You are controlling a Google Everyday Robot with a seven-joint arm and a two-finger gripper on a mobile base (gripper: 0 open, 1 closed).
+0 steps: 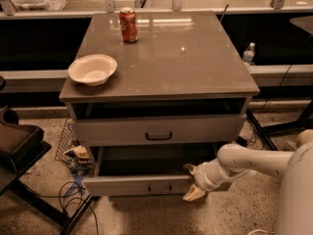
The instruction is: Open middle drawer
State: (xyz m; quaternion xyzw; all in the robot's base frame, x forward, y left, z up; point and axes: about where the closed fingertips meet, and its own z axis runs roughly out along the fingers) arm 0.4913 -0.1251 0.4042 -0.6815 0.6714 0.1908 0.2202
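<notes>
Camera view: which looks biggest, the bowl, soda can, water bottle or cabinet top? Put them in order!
1. Cabinet top
2. Bowl
3. Soda can
4. Water bottle, though it sits farther away, so that's unsure.
The gripper is down at the lower drawer front.

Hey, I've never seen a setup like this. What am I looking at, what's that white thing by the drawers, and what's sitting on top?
A single camera looks down on a grey cabinet. The white tube on the right is a robot arm. Its grasping tool sits at the front of the pulled-out middle drawer, right of the black handle. It is open and grips nothing. On top stand a white bowl and a red can.
</notes>
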